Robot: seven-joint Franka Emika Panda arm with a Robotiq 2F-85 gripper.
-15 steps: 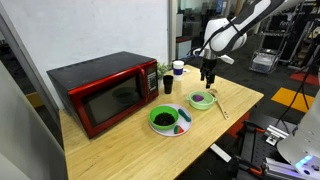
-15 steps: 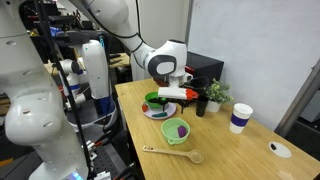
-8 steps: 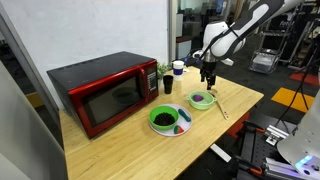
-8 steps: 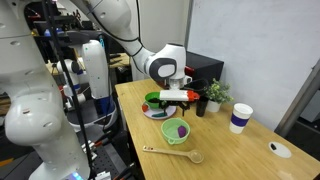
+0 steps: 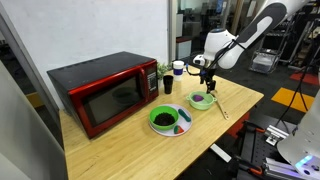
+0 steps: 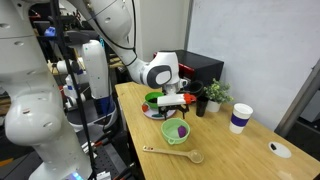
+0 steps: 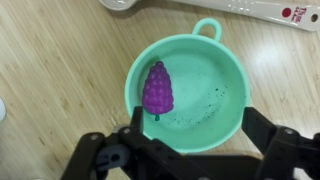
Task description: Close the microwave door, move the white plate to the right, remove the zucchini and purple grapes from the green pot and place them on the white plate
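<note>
Pincer (image 7: 195,125) spread wide and empty, hovering above the green pot (image 7: 215,85); judging the purple grapes (image 7: 157,88) lying inside light, knobbly, slippery, favouring a pinch across the bunch's middle

We see a light wooden table (image 5: 120,150) beneath the pincer (image 5: 208,84). Near the pincer, toward the table's middle, sits a bright green bowl (image 5: 162,119) with dark contents. On the wall side of the pincer a black cup (image 5: 168,86) and a small potted plant (image 6: 214,93) stand close together. A white paper cup (image 6: 239,118) with a blue band stands farther from it. A wooden spoon (image 6: 172,153) lies near the pincer by the table's edge. A small white disc (image 6: 279,149) lies well apart from it.
</note>
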